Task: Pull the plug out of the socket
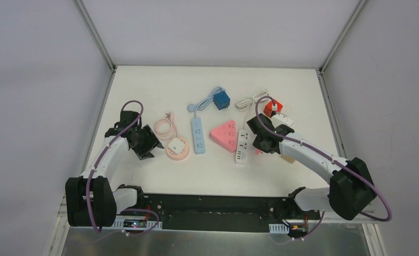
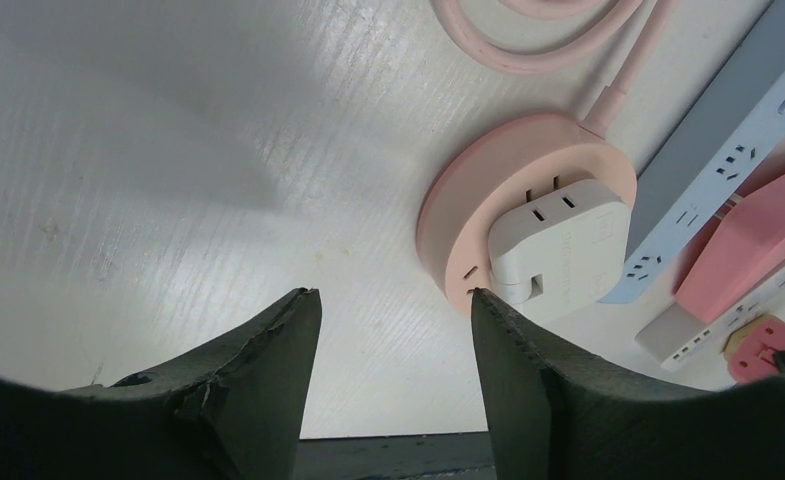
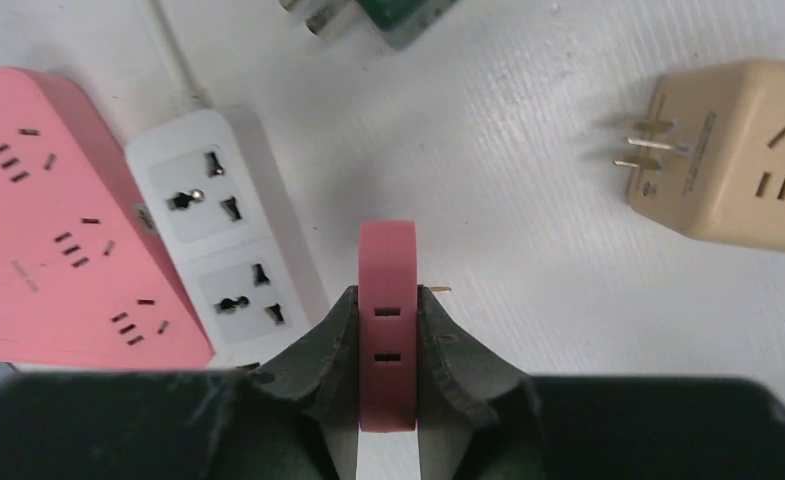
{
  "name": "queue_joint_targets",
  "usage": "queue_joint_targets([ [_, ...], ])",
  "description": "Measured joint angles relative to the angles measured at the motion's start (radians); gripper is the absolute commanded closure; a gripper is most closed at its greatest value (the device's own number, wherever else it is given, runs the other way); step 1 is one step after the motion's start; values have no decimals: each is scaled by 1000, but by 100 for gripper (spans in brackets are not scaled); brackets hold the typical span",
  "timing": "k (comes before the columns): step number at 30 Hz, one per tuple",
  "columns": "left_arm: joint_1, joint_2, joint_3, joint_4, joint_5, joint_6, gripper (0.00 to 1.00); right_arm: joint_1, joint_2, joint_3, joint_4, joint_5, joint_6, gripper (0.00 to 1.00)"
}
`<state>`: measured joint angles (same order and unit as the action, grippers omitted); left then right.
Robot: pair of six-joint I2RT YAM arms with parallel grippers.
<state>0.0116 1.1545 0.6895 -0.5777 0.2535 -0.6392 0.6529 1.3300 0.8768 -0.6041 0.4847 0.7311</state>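
Note:
A white plug [image 2: 563, 245] sits in the round pink socket [image 2: 468, 215], which lies on the table [image 1: 176, 154] just right of my left gripper [image 1: 145, 145]. In the left wrist view that gripper [image 2: 393, 300] stands open over bare tabletop, its right finger tip close to the socket's rim and nothing between the fingers. My right gripper [image 3: 387, 290] is shut on a flat red plug [image 3: 388, 340] with two slots in its edge and a metal prong showing at its right side. It hangs beside the white socket strip [image 3: 218, 230], apart from it.
A pink triangular socket [image 1: 224, 134], a light blue strip [image 1: 198, 135] and the white strip [image 1: 242, 145] lie mid-table. A blue cube [image 1: 221, 100] and a red cube [image 1: 274, 106] sit farther back. A beige adapter [image 3: 738, 165] lies to the right, prongs out.

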Motion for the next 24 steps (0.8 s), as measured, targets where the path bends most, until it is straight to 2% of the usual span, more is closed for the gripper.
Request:
queue_joint_targets([
  [3, 0, 6, 0, 8, 6, 0, 41, -6, -34, -50, -9, -18, 31, 67],
  [7, 0, 9, 0, 16, 8, 0, 41, -16, -52, -100, -7, -37, 65, 64],
  [14, 0, 9, 0, 21, 19, 0, 41, -24, -71, -131, -7, -56, 97, 49],
  [20, 0, 9, 0, 20, 26, 0, 40, -26, -105, -79, -35, -58, 94, 35],
  [24, 0, 9, 0, 20, 27, 0, 40, -26, -122, 8, -21, -79, 56, 32],
])
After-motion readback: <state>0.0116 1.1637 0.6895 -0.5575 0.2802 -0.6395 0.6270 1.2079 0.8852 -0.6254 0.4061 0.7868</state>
